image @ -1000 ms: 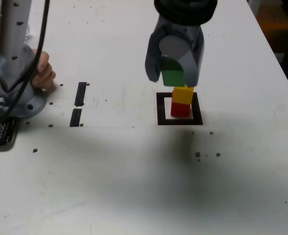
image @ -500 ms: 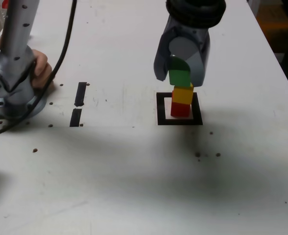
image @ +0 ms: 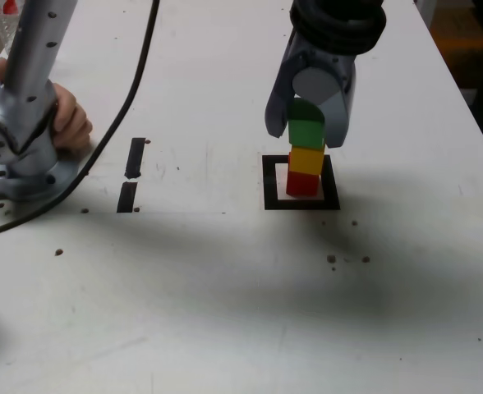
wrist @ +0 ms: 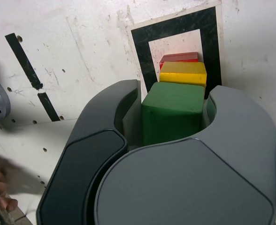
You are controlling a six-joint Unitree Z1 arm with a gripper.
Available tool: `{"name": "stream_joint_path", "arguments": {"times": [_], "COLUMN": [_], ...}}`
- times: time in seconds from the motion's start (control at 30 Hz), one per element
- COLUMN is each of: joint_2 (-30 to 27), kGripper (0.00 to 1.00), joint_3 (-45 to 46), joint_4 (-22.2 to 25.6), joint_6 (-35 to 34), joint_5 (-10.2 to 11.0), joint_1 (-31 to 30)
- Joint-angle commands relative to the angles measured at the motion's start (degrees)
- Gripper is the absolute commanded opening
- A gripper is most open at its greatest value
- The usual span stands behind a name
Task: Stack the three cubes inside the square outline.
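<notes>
Shifted to the exterior view's right, the tool point(image: 309, 141) grips the green cube point(image: 306, 133) near the yellow cube point(image: 306, 161), stacked on red point(image: 302, 184); final placement and release remain.

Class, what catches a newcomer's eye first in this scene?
Probably the green cube, bright between the fingers of the grey hand. Below it, in the exterior view, the yellow cube sits on the red cube, inside a bold black square outline.
</notes>
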Motion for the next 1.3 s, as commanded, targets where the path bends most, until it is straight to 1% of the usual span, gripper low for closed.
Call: {"name": "stream_joint_path", "arguments": {"times": [0.0,0.17,0.23,0.57,1.07,1.27], "joint_2": [0.3,0.46,0.52,0.89,1.43,1.41], "kGripper": [0.28,0.33,0.37,0.52,0.58,0.64], "joint_3": [-0.01,0.22,0.33,0.53,0.03,0.07], "joint_4": [0.69,0.64,0.64,0.55,0.16,0.11], "joint_6": [0.21,0.61,0.75,0.9,1.16,1.33], "joint_5": [0.11,0.22,0.21,0.04,0.22,0.41], "joint_1": [0.33,0.75,0.87,1.0,1.0,1.0]}}
